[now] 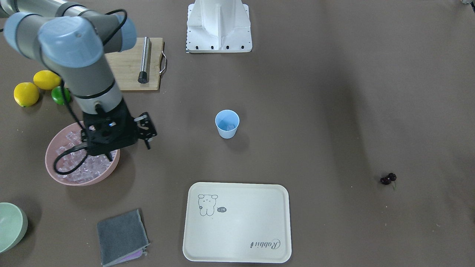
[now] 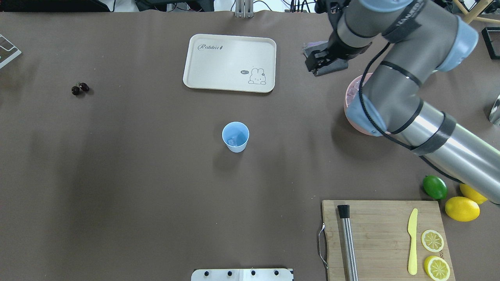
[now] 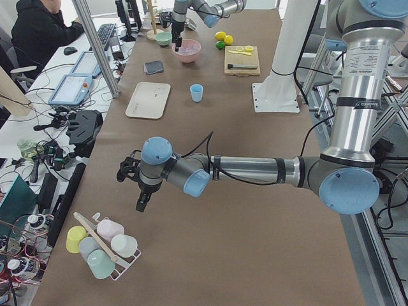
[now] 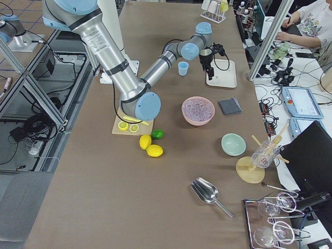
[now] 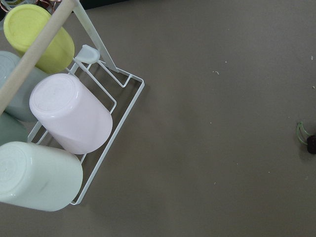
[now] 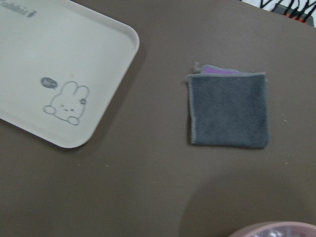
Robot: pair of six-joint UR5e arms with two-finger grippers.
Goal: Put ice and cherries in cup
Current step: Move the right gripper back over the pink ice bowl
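Observation:
The light-blue cup (image 1: pixel 227 124) stands upright mid-table, with one clear cube showing at its bottom in the overhead view (image 2: pixel 234 139). More ice (image 1: pixel 74 168) fills the pink bowl (image 1: pixel 105 176). My right gripper (image 1: pixel 147 139) hangs above the table just beside that bowl's rim, on the cup's side; I cannot tell if it is open or shut. The dark cherries (image 1: pixel 388 179) lie alone far from the cup. My left gripper (image 3: pixel 141 203) hovers low near the end of the table, the cherries (image 5: pixel 311 143) at the edge of its wrist view; its state cannot be told.
A cream tray (image 1: pixel 237 222) and a folded grey cloth (image 1: pixel 122 237) lie beyond the cup. A cutting board (image 2: pixel 383 238) carries a metal muddler, yellow knife and lemon slices, with lemons and a lime (image 2: pixel 434 187) beside it. A rack of cups (image 5: pixel 64 133) sits by my left gripper.

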